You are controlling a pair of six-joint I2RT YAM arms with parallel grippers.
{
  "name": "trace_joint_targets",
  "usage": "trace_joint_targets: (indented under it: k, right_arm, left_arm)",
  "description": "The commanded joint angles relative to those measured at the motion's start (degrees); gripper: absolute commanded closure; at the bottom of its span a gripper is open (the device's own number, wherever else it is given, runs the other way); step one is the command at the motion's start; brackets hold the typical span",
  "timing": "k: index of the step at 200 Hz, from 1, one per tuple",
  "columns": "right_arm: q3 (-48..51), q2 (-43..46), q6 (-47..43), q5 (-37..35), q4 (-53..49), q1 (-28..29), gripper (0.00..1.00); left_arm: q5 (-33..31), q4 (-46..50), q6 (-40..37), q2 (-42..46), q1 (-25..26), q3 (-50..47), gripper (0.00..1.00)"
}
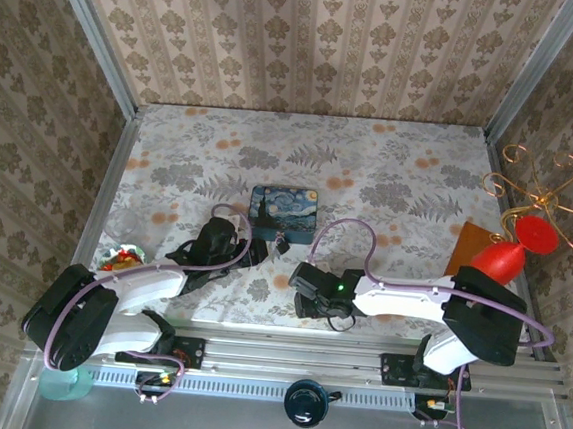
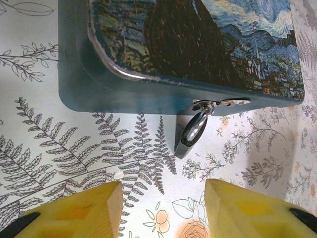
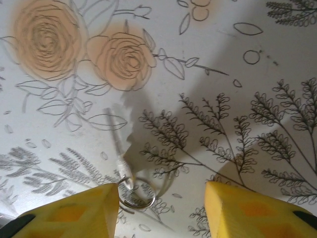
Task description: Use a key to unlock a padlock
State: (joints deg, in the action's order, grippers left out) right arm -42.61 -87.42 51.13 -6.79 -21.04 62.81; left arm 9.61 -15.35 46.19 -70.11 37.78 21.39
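The left hand (image 2: 162,191) is standing open over the surface (image 1: 419,186). Its yellow fingers (image 2: 79,210) are spreading apart, with only flowered cloth showing between them. Just beyond the fingertips, at about 1 o'clock in the left wrist view, the padlock (image 2: 190,136) is hanging by its shiny shackle from the metal hasp (image 2: 221,103). The hasp is sitting on the near wall of the blue painted tin (image 2: 124,94). The padlock's small dark body is tilting down toward 7 o'clock, and the hand is not touching it. In the top view the same hand (image 1: 256,253) is pointing toward 3 o'clock. The padlock (image 1: 283,242) is sitting just beside its tip, and the tin (image 1: 283,212) is lying at 1 o'clock from it (night-sky picture facing up).

The right hand (image 3: 161,191) is also holding its fingers apart and is gripping nothing. The key (image 3: 118,141) is lying on the cloth ahead of it, its blade running toward 12 o'clock and looking blurred. Its ring (image 3: 137,197) is sitting just beside the tip of the finger at 7 o'clock in that view; I cannot tell whether they are touching. From above, the right hand (image 1: 299,276) is hovering at 5 o'clock from the padlock, near it but apart.

Further out, a red object (image 1: 503,260) is sitting at the surface's 3 o'clock edge, and a dark cup (image 1: 305,402) is resting at 6 o'clock.
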Motion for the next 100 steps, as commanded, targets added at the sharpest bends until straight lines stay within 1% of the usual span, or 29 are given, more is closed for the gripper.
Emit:
trace_joint_targets:
  k: [1,65,83,100]
  right_arm:
    - [-0.41,-2.42,1.57,1.69,1.25,0.48,0.5]
    - [-4.51,-8.26,-0.57,0.94,-0.7,2.14,0.54]
    - [-6.08,-8.67,-1.41,0.06,-1.71,2.57,0.54]
    - [-6.67,-6.98,-2.01,-1.28,-2.08,2.76,0.55]
  left_arm:
    - [0.18,0.27,-1.37,0.66,-0.43,-0.27,0.52]
    - [-0.42,0.41,-1.37,1.55,-0.78,-1.41,0.52]
    - [-0.47,0.46,-1.37,1.64,-0.83,-1.44,0.52]
    - [-0.32,0.44,-1.46,1.64,-0.87,-1.39,0.52]
